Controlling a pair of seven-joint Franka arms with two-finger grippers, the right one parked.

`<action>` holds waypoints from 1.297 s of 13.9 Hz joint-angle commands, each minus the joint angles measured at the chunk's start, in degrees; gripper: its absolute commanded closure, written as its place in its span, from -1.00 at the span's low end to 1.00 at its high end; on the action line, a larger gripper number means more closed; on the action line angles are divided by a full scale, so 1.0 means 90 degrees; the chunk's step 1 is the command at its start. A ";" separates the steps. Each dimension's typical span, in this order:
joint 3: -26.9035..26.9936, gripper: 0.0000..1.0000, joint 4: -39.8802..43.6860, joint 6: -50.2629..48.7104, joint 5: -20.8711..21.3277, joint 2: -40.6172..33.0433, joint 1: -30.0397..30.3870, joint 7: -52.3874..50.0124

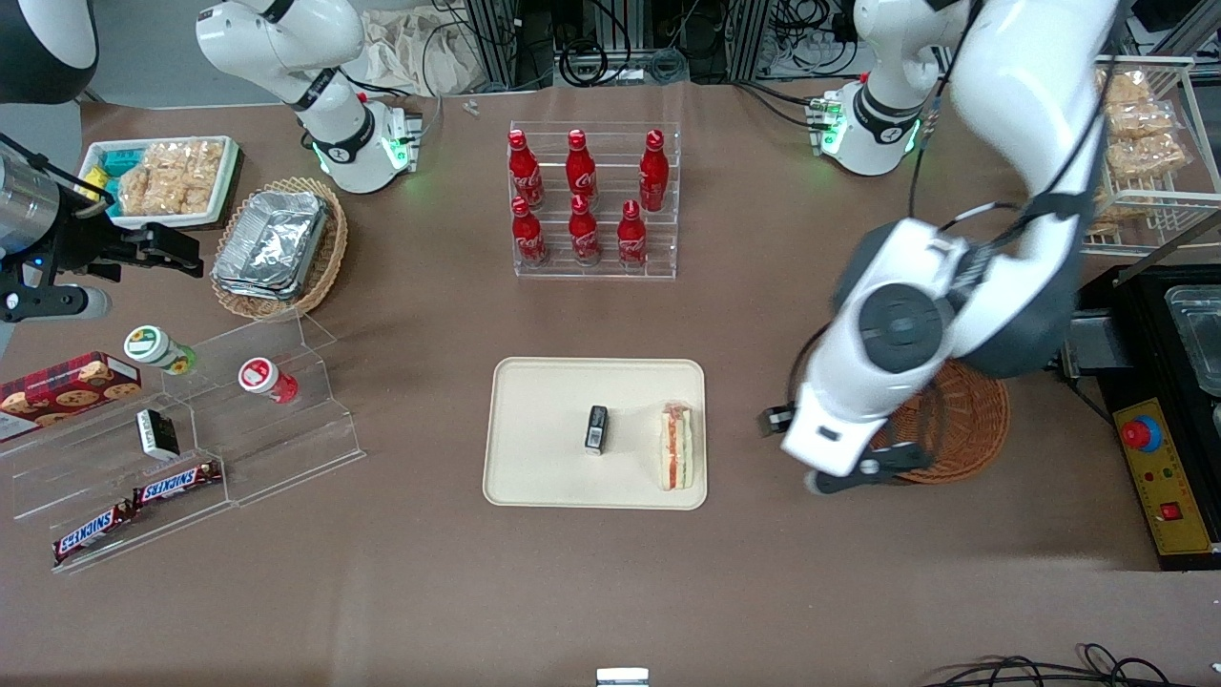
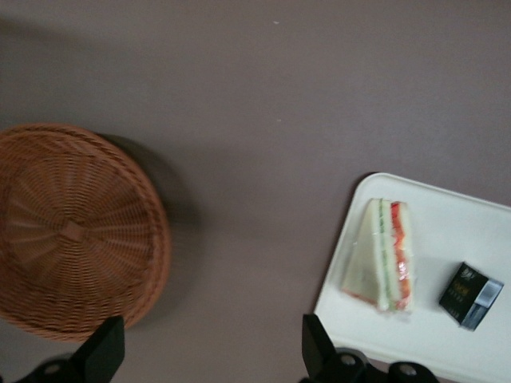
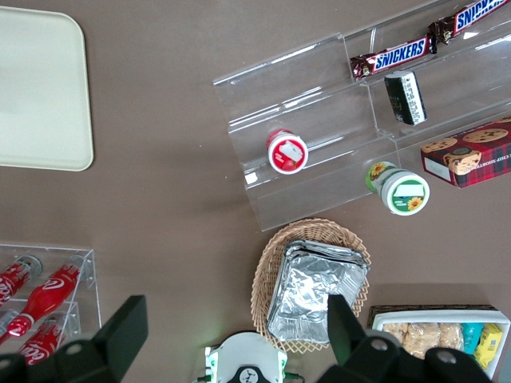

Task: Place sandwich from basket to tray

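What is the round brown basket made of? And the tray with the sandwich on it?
The basket looks like woven wicker, reddish-brown, with strands fanning from its middle. The tray looks like smooth matte plastic or pressed fibre, cream-coloured; I can't tell which. The sandwich on it is soft white bread. The pincer hangs open above the table, between basket and tray.

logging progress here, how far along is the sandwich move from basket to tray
It looks essentially done: the sandwich lies on the tray beside a small black box, and the basket is empty. Nothing is in hand: the hand is open, hovering over bare table between basket and tray. Only pulling the arm away seems left.
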 commanded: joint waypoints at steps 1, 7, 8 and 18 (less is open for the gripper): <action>0.0016 -1.00 -0.1074 -0.0177 -0.0667 -0.1098 0.0816 0.1268; 0.1634 -1.00 -0.2821 0.0085 -0.2071 -0.2768 0.0878 0.3769; 0.1782 -1.00 -0.3124 0.0182 -0.2133 -0.3003 0.0839 0.3946; 0.1793 -1.00 -0.2592 0.0487 -0.1577 -0.2772 0.0702 0.3929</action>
